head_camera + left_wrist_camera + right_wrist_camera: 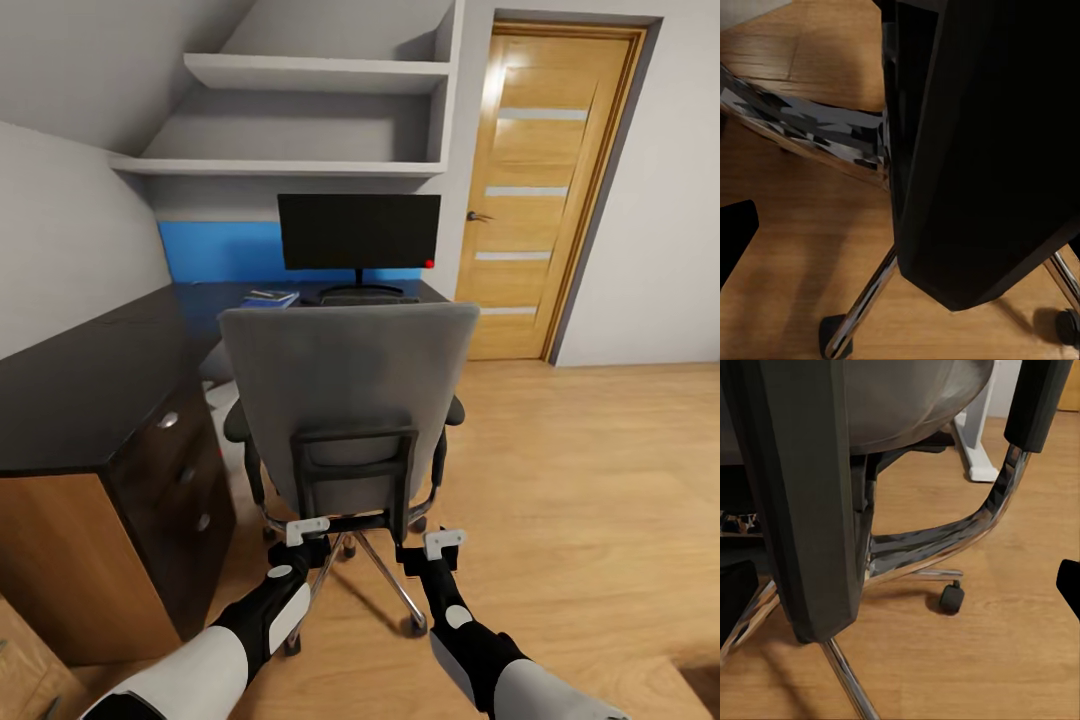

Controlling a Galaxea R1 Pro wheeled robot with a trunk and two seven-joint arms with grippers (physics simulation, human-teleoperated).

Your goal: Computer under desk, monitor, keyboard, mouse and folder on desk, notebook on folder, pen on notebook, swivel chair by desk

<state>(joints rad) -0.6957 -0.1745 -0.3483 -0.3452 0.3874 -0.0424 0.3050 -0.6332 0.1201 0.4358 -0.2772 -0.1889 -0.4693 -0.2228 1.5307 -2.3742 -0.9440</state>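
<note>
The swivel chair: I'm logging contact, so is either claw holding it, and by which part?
Cannot be told. Both claws, left and right, sit at the swivel chair back's lower frame; no closed grip shows.

You see the swivel chair (350, 400) at frame centre. The monitor (358, 232) stands behind it on the desk (90, 380).

Monitor (358, 232) on black desk (90, 385)

Swivel chair (345, 400) before desk (90, 385)
</note>
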